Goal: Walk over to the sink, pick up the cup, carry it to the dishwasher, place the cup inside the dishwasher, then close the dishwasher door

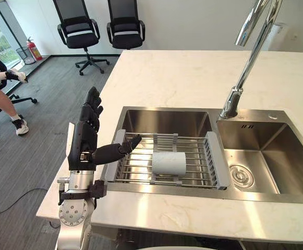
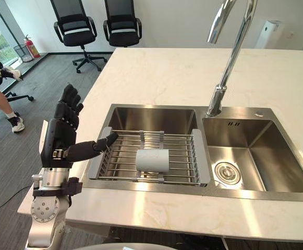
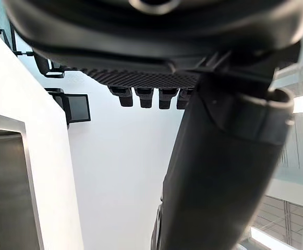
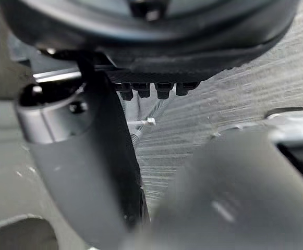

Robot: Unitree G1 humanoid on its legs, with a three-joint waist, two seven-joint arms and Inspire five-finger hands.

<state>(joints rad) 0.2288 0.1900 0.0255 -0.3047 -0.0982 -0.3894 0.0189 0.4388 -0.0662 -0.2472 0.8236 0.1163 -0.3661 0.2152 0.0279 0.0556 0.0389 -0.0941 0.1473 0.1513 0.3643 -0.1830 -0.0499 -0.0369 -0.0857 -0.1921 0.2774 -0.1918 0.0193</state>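
Left eye view: left hand [image 1: 86, 136] raised beside the sink [image 1: 161, 122], fingers straight, thumb out towards the rack [image 1: 217, 166]; the cup [image 1: 168, 163] lies sideways on that rack. Right wrist view: right hand [image 4: 151, 31] with fingers extended, holding nothing.

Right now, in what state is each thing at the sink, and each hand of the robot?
cup: lying on its side on the rack, not held.
rack: laid across the left basin of the sink.
faucet: no water seen running into the sink.
left hand: open, fingers straight up, thumb toward the rack.
right hand: open, holding nothing.
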